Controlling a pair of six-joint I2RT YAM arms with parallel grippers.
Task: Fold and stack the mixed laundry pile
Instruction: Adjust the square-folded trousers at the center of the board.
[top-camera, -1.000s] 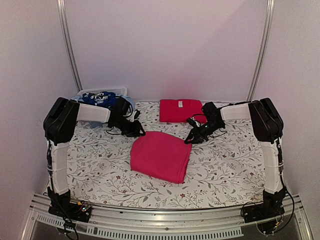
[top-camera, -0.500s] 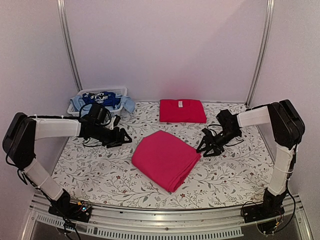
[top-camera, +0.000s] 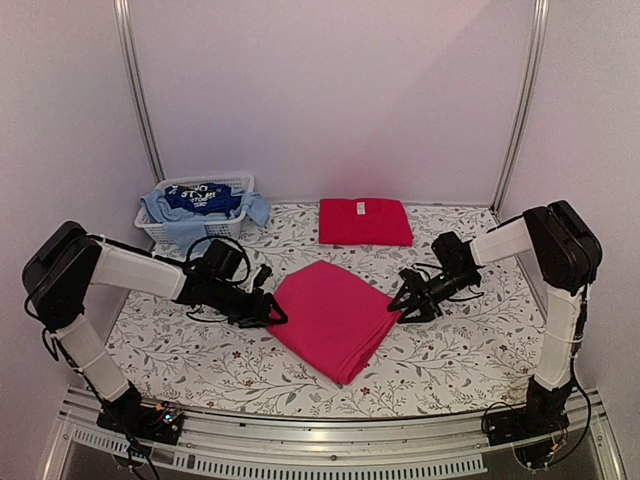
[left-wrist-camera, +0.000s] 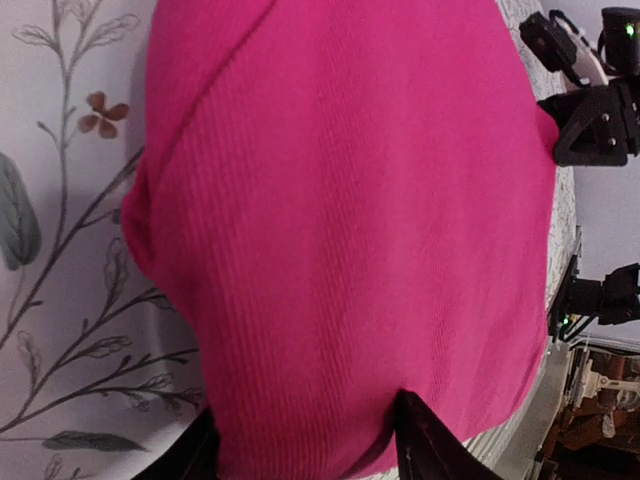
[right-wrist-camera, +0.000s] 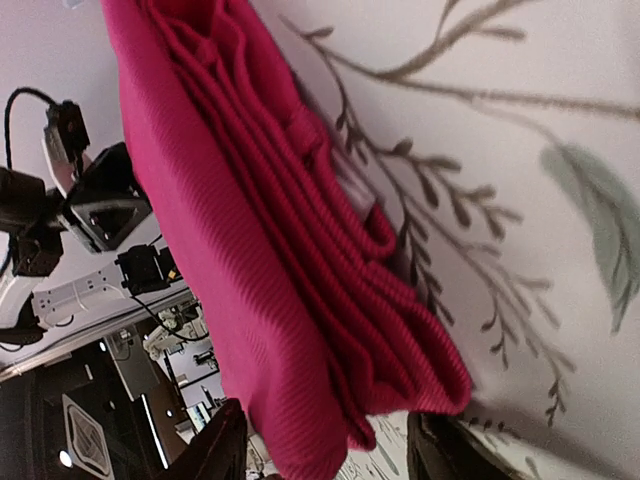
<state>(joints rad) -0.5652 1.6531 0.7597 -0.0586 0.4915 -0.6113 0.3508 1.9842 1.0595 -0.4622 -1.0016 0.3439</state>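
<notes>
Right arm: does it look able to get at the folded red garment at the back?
Likely yes: the red garment lies uncovered just beyond the right gripper, with only bare tablecloth between; its jaws stand open at the magenta garment's edge.

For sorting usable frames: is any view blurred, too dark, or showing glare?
Top external: soft even light, no glare on the pink garment. Left wrist: garment's knit sharp, own jaws dark and blurred at the bottom. Right wrist: rotated view, folds sharp, lower-left background dark.
</notes>
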